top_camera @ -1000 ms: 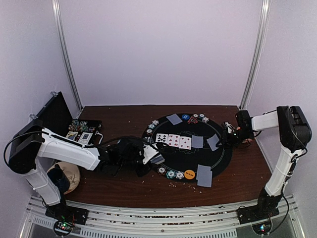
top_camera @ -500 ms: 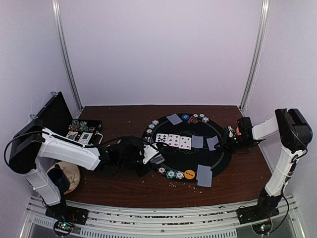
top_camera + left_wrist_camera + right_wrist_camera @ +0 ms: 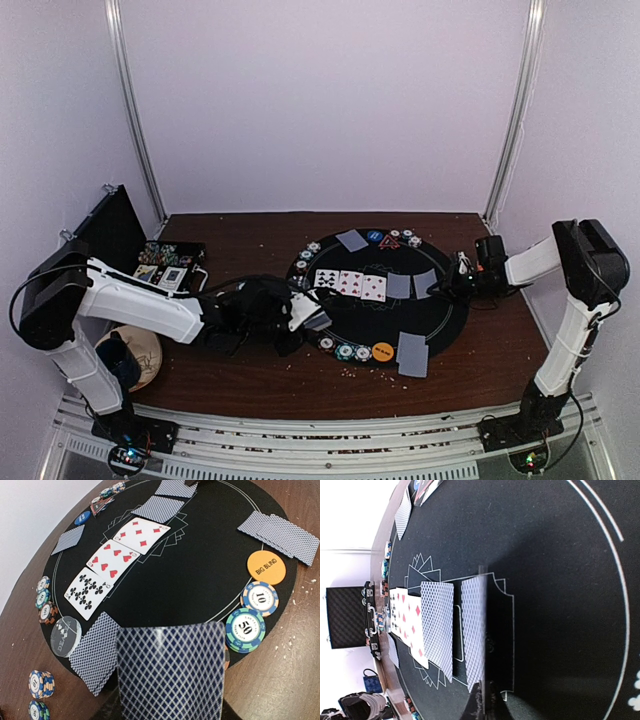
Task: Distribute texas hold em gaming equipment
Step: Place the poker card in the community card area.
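Jaws closed both sides: left gripper (image 3: 308, 320) pinches face-down cards (image 3: 170, 675), right gripper (image 3: 482, 705) nips one card (image 3: 473, 630) by its short edge. Light, slick and bendy, I judge; edge holds only.

Top cam hangs high behind the arm bases, looking down on the whole table (image 3: 250, 240). Left wrist cam sits close over the near-left edge of the mat (image 3: 200, 570), facing across it. Right wrist cam skims low from the right, rolled sideways. All three catch the face-up cards (image 3: 350, 284).
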Robot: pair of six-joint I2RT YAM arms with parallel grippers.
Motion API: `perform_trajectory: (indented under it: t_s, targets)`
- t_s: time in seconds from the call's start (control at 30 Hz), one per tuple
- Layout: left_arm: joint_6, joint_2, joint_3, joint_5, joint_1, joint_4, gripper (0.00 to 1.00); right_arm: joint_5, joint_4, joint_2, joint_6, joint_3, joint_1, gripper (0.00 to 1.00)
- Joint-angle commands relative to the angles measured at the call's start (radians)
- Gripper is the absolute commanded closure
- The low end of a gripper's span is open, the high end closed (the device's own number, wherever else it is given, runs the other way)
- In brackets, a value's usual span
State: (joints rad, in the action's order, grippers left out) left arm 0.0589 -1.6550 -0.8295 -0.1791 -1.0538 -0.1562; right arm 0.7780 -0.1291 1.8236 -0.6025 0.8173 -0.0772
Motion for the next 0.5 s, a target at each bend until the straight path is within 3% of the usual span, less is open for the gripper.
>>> perform_trajectory:
  t_s: [0.0, 0.3, 0.47]
  targets:
    - [0.007, -0.010, -0.030, -0.009, -0.003, -0.042, 0.76, -0.023, -0.032, 0.004, -0.018, -0.018, -0.018, 0.94]
    - [0.008, -0.014, -0.029, -0.017, -0.003, -0.044, 0.76, -0.026, 0.023, 0.018, 0.017, 0.007, -0.037, 0.84]
    - [0.009, -0.020, -0.031, -0.018, -0.003, -0.044, 0.76, -0.095, 0.139, -0.037, 0.106, 0.047, -0.036, 0.69]
